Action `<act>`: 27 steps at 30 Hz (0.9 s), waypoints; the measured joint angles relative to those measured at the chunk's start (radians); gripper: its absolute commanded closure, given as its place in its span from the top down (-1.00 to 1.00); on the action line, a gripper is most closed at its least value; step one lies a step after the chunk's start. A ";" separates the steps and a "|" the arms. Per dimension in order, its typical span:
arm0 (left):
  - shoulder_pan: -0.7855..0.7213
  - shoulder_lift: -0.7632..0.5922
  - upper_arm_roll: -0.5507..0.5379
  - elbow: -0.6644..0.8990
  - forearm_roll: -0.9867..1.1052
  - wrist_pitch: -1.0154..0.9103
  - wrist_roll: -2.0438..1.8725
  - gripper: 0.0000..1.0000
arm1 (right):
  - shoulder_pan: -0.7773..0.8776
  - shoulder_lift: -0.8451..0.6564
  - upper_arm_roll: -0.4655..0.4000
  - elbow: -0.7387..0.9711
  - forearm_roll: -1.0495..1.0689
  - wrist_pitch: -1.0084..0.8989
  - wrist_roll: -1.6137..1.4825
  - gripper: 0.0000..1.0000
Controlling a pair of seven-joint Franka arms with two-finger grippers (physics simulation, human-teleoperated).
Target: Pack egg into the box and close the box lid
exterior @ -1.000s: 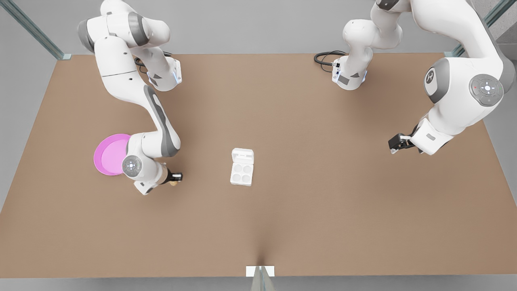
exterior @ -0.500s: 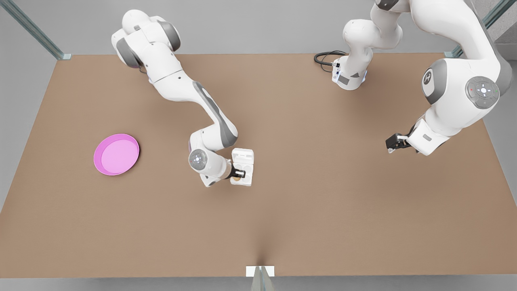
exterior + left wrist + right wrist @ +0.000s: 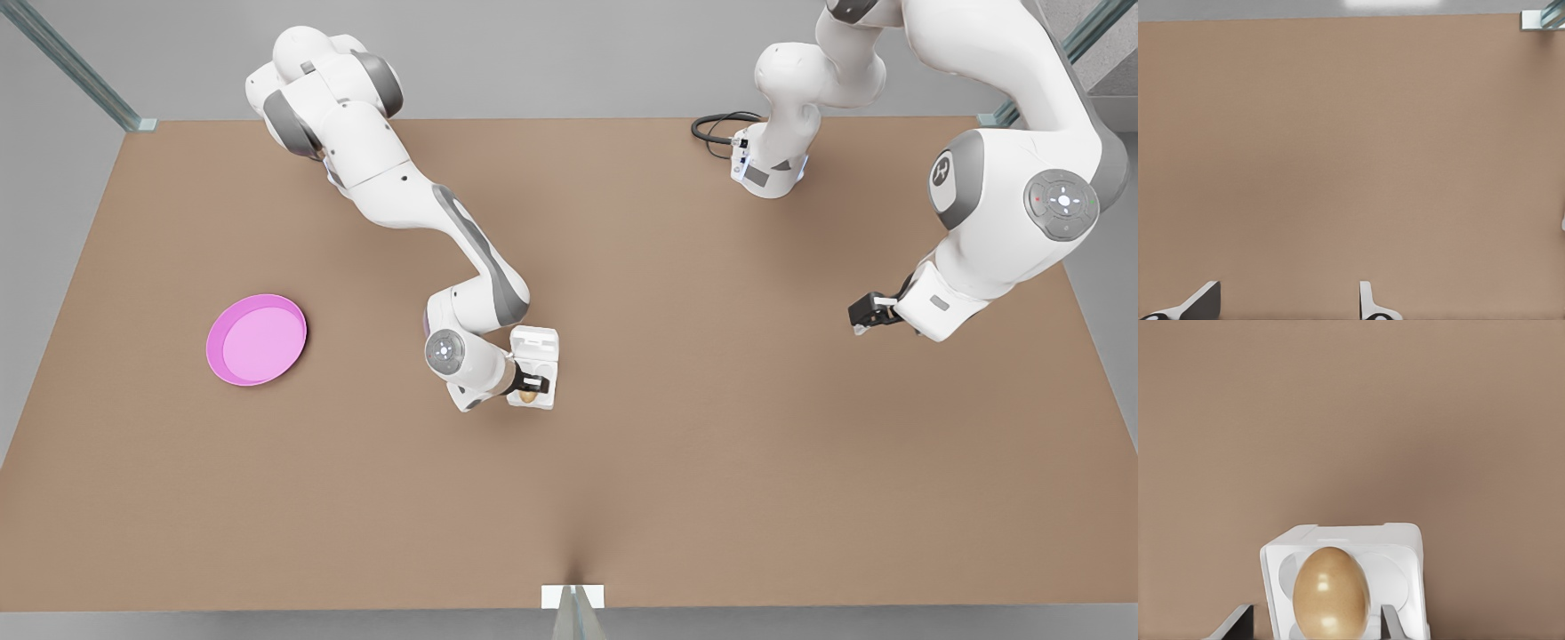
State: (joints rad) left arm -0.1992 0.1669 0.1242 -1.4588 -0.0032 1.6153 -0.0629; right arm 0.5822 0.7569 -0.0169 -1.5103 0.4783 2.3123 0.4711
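Brown table: pink plate well apart from box.

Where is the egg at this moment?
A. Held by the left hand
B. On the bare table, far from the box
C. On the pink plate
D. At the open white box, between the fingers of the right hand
D. The right wrist view shows the egg in front of the open box, between that hand's fingers; in the front view the right hand is over the box.

Egg: smooth, glossy tan shell. Box: matt white plastic. Bench: matt brown, uniform surface.
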 measured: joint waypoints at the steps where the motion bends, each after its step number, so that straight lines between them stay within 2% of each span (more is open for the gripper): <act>1: 0.000 -0.001 0.000 0.000 0.000 0.000 0.000 1.00 | -0.006 -0.012 0.000 -0.006 0.002 -0.011 -0.002 1.00; 3: 0.008 0.001 -0.011 0.001 0.000 -0.032 -0.011 1.00 | -0.031 -0.053 0.000 -0.016 0.002 -0.038 -0.011 1.00; 6: -0.015 0.001 -0.242 0.006 -0.002 -0.098 -0.372 1.00 | -0.062 -0.064 -0.009 -0.016 -0.006 -0.067 -0.022 1.00; 7: -0.010 0.000 -0.315 0.008 -0.003 -0.159 -0.413 0.50 | -0.059 -0.059 -0.009 -0.017 -0.009 -0.063 -0.021 1.00; 8: 0.003 0.002 -0.383 0.008 -0.006 -0.167 -0.517 0.14 | -0.054 -0.057 -0.009 -0.019 -0.009 -0.057 -0.019 1.00; 10: -0.013 0.005 -0.472 0.008 -0.016 -0.181 -0.616 0.09 | -0.049 -0.053 -0.009 -0.016 -0.008 -0.051 -0.015 1.00; 12: 0.006 0.005 -0.465 0.009 -0.024 -0.186 -0.608 0.10 | -0.035 -0.034 -0.008 -0.005 -0.001 -0.034 -0.009 1.00; 15: 0.017 0.004 -0.390 0.009 -0.026 -0.186 -0.595 0.16 | -0.038 -0.030 -0.008 -0.007 -0.009 -0.026 -0.023 1.00; 16: 0.008 0.005 -0.374 0.009 -0.025 -0.184 -0.595 0.33 | -0.084 -0.075 -0.011 -0.011 -0.013 -0.100 -0.026 1.00; 17: 0.010 0.005 -0.343 0.021 -0.025 -0.185 -0.582 0.53 | -0.180 -0.168 -0.025 -0.006 -0.102 -0.283 -0.080 1.00; 19: 0.022 0.005 -0.304 0.029 -0.024 -0.184 -0.565 0.52 | -0.419 -0.318 -0.040 0.007 -0.273 -0.544 -0.244 1.00; 20: 0.016 0.005 -0.294 0.030 -0.023 -0.184 -0.546 0.52 | -0.474 -0.350 -0.040 0.042 -0.353 -0.621 -0.281 1.00; 23: 0.023 0.007 -0.226 0.044 -0.022 -0.184 -0.452 0.52 | -0.556 -0.468 -0.037 0.065 -0.450 -0.663 -0.333 1.00; 24: 0.023 0.011 -0.221 0.045 -0.021 -0.185 -0.444 0.52 | -0.582 -0.528 -0.037 0.026 -0.451 -0.662 -0.343 1.00; 27: 0.021 0.011 -0.139 0.082 -0.021 -0.186 -0.365 0.53 | -0.597 -0.538 -0.040 0.027 -0.505 -0.702 -0.346 1.00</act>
State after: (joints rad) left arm -0.1779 0.1780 -0.0144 -1.3765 -0.0237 1.4297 -0.4275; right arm -0.0151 0.2187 -0.0565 -1.4835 -0.0268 1.6103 0.1248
